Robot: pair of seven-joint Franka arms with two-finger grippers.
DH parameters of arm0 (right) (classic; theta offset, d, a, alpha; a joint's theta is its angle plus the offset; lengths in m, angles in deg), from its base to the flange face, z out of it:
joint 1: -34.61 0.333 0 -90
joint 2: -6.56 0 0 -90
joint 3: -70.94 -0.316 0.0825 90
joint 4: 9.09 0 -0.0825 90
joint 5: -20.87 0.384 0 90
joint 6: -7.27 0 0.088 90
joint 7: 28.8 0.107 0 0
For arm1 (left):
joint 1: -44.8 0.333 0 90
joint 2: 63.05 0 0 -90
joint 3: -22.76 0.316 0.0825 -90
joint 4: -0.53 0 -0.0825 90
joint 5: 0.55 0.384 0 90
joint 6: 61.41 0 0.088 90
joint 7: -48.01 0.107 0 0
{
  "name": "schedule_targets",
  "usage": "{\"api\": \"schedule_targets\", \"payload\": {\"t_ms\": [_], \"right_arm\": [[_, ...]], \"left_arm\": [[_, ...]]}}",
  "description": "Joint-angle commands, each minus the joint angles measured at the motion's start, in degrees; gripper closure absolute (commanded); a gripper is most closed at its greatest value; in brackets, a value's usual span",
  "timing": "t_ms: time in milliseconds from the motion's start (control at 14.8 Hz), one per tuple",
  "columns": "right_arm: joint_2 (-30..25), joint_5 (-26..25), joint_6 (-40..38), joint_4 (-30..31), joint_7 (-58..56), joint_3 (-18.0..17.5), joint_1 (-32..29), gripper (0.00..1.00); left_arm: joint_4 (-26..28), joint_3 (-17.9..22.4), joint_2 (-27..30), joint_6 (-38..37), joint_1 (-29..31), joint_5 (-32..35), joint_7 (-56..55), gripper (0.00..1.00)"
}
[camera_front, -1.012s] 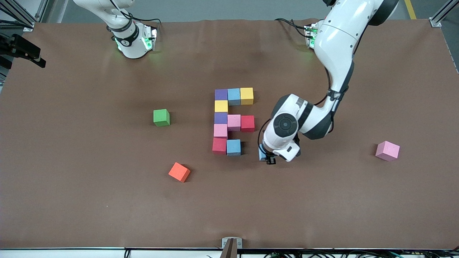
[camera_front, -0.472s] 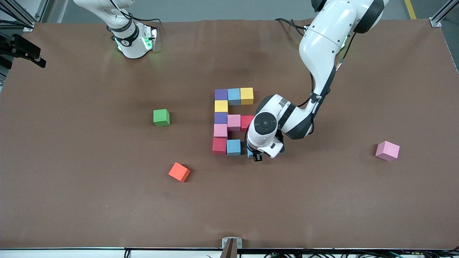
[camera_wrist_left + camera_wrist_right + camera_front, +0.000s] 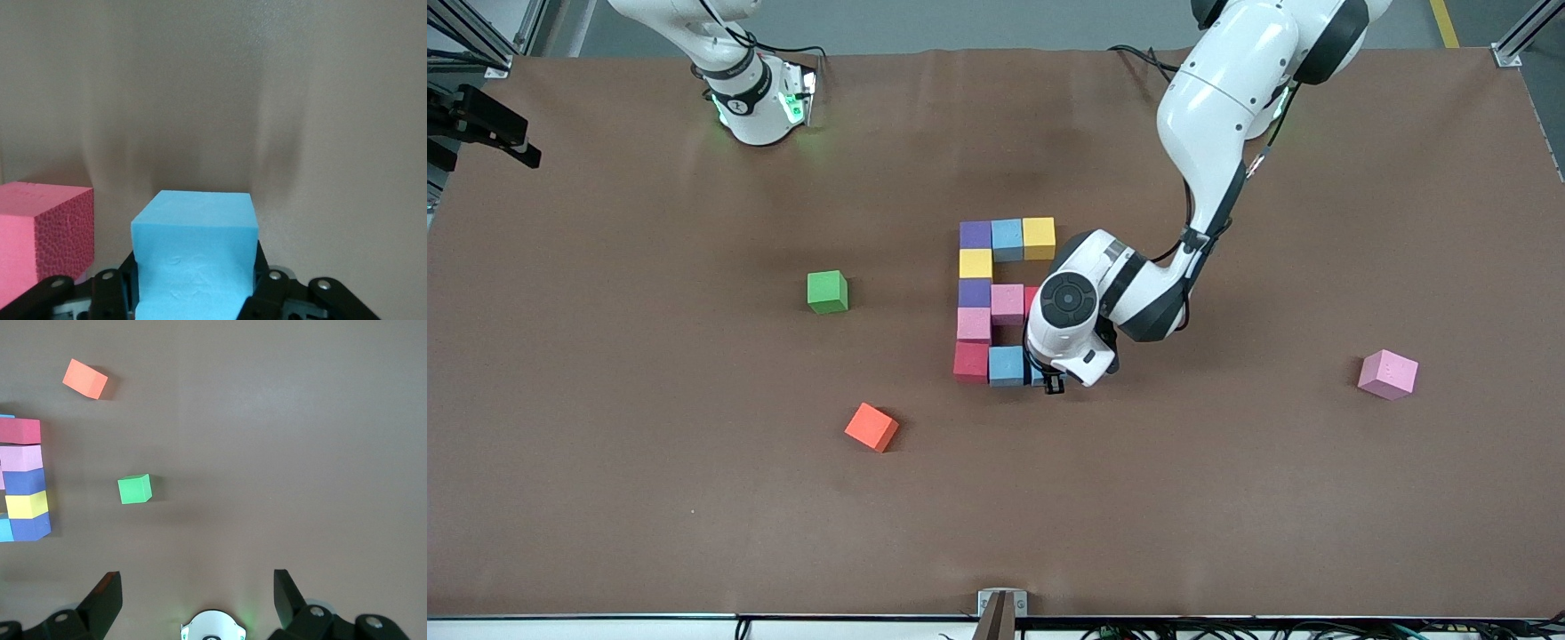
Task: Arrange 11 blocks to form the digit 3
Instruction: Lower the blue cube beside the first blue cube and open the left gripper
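The digit 3 (image 3: 975, 293) lies mid-table as touching blocks: a purple, light blue (image 3: 1007, 238) and yellow row farthest from the front camera, a column down to a red block (image 3: 970, 362), and a pink and red middle prong. My left gripper (image 3: 1051, 380) is shut on a light blue block (image 3: 193, 250), low beside the light blue block (image 3: 1006, 365) of the nearest row. The arm hides most of the held block and the middle prong's red block in the front view. A reddish-pink block (image 3: 40, 230) shows beside the held one. My right gripper (image 3: 198, 600) waits open and empty over its own base.
A loose pink cube (image 3: 1387, 374) lies toward the left arm's end of the table. A green cube (image 3: 827, 292) and an orange cube (image 3: 871, 427) lie toward the right arm's end, the orange one nearer to the front camera.
My left gripper has carried the light blue block toward the figure, from a gap away to right beside the nearest row's light blue block. The right arm has not moved.
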Motion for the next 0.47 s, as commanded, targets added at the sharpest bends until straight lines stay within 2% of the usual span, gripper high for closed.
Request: {"api": "schedule_targets", "payload": {"t_ms": [0,405], "right_arm": [[-1.76,-0.41,0.65,1.72,0.43,-0.07,0.17,0.0],[-1.76,-0.41,0.74,1.72,0.34,-0.07,0.17,0.0]], "left_arm": [[-1.97,0.81,-1.02,-1.24,-1.11,0.53,-0.61,0.81],[-3.11,0.9,-2.07,-1.16,-1.55,0.62,-0.52,0.81]]}}
